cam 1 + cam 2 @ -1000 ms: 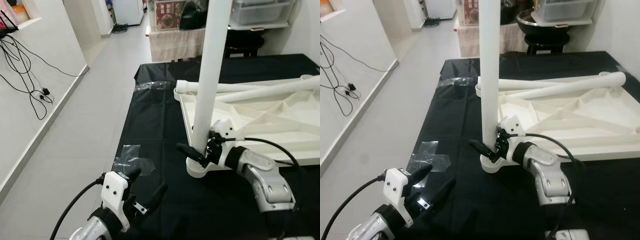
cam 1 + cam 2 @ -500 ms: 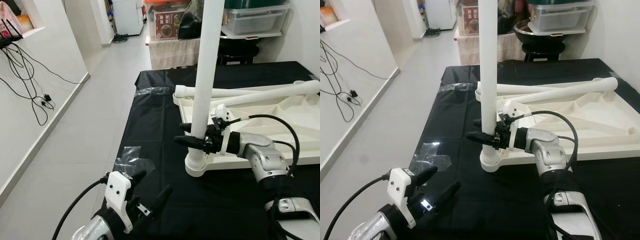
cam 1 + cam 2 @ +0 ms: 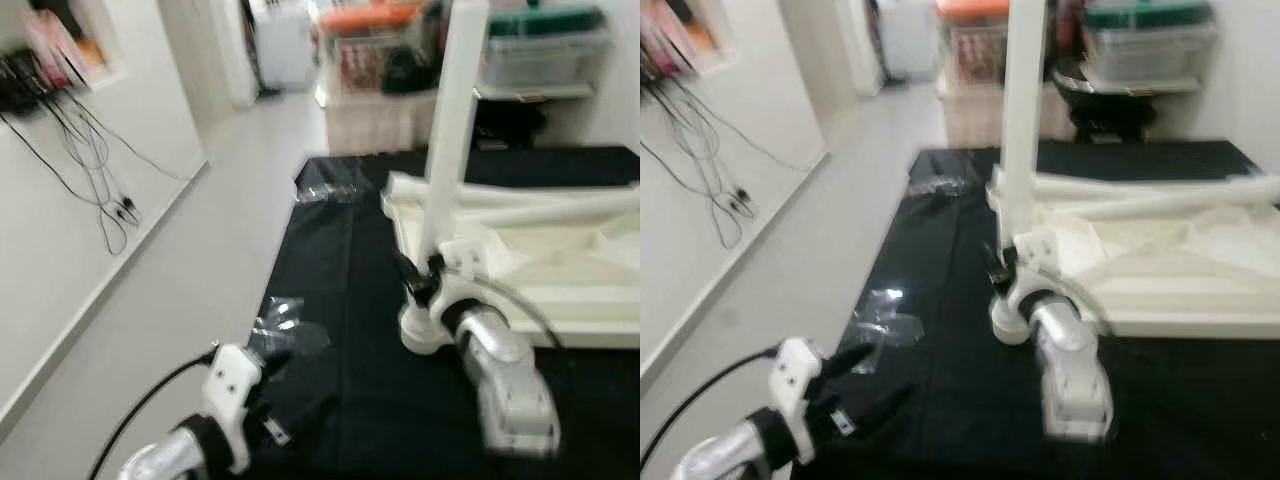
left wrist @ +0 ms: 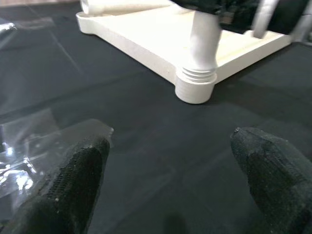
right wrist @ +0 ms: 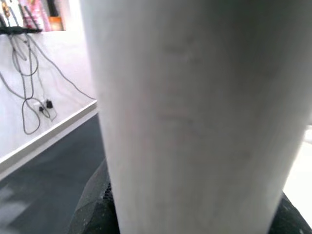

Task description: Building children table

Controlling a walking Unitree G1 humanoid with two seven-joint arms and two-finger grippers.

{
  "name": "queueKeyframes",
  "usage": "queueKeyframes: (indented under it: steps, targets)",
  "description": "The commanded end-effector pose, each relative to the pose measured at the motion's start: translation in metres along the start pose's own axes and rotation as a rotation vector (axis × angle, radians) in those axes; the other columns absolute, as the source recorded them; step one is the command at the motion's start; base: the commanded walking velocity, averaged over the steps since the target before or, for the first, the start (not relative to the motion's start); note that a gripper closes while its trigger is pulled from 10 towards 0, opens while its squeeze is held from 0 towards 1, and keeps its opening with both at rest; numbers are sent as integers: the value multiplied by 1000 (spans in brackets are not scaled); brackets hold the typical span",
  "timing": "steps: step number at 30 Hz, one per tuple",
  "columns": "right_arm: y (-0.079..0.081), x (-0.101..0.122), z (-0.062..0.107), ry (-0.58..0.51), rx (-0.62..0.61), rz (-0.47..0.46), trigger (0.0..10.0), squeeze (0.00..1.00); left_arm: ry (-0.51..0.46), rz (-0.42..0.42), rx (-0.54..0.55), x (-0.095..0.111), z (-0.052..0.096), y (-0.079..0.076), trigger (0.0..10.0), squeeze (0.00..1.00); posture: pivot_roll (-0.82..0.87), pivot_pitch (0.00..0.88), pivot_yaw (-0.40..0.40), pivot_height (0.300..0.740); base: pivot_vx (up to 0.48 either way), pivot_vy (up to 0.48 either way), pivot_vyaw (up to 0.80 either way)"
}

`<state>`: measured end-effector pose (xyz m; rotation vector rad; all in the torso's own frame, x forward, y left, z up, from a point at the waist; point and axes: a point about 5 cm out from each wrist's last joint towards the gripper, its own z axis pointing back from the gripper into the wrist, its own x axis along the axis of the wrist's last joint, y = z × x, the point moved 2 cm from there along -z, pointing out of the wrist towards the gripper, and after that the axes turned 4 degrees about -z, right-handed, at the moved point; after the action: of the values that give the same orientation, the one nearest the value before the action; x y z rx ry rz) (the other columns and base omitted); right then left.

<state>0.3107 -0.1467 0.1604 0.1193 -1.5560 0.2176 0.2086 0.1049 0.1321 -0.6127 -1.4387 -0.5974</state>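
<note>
A white table top (image 3: 560,270) lies upside down on the black-covered table (image 3: 340,260). One white leg (image 3: 455,130) stands upright in its corner socket (image 3: 420,335). My right gripper (image 3: 420,280) is shut on this leg just above the socket; in the right wrist view the leg (image 5: 195,97) sits between the black fingers (image 5: 95,209). Two loose white legs (image 3: 520,205) lie across the table top. My left gripper (image 4: 170,180) hovers open over the near left part of the cloth, fingertips (image 4: 73,180) wide apart and holding nothing. The eye views are blurred.
Crumpled clear plastic (image 3: 290,335) lies on the cloth beside my left gripper. Grey floor runs along the left, bounded by a white wall with hanging cables (image 3: 100,190). Storage boxes (image 3: 545,55) and a shelf stand behind the table.
The whole picture has shifted and blurred, so the camera moved. My right gripper stays on the upright leg, with its forearm now reaching in from lower down. The left gripper remains open.
</note>
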Motion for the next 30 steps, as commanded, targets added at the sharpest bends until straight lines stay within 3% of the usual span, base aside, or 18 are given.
queueKeyframes:
  steps: [1,2,3,5,6,9,10,11,12,13,16,17,20,21,30]
  targets:
    - [21,-39,4,182,89,-29,0,0,0,-4,9,1,1,3,10000,0,70,41,134,740,0,0,0]
    - [27,-36,-1,176,137,-19,0,0,4,-9,-4,2,0,3,10000,0,77,55,130,740,0,0,0]
    - [29,-31,-7,176,181,-5,1725,0,2,2,-24,2,-2,2,10000,0,67,61,122,740,0,0,0]
    - [30,-27,-10,177,206,4,1725,0,1,11,-39,2,-3,1,10000,0,67,61,122,740,0,0,0]
    - [30,-20,-14,163,238,-6,10000,0,-1,14,-48,3,-5,0,10000,0,64,60,120,740,0,0,0]
    - [31,-16,-15,153,243,-15,10000,0,-3,15,-51,3,-5,0,10000,0,64,60,120,740,0,0,0]
    - [35,6,-20,91,417,-23,10000,0,-4,22,-56,4,-7,0,10000,0,62,65,119,740,0,0,0]
    - [36,12,-20,81,464,-11,10000,0,-4,24,-57,4,-8,-1,10000,0,62,65,119,740,0,0,0]
    - [38,18,-17,71,526,-3,10000,929,-5,30,-56,4,-9,-1,10000,0,58,66,119,740,0,0,0]
    - [36,23,-16,68,563,12,10000,1000,-5,36,-59,4,-10,-1,10000,0,58,68,119,740,0,0,0]
    - [35,26,-15,60,611,31,10000,1000,-3,38,-64,3,-11,-2,10000,0,60,72,117,740,0,0,0]
    - [33,37,-14,14,738,98,10000,1000,-2,47,-73,2,-12,-4,10000,0,58,83,108,740,0,0,0]
    - [30,42,-15,-8,780,117,10000,1000,-3,52,-75,2,-13,-5,10000,0,57,84,107,740,0,0,0]
    - [24,49,-19,-12,873,122,10000,0,-7,59,-79,3,-14,-8,10000,0,59,90,100,740,0,0,0]
    - [16,47,-27,40,1011,71,10000,0,-7,77,-88,2,-14,-12,10000,0,63,106,98,740,0,0,0]
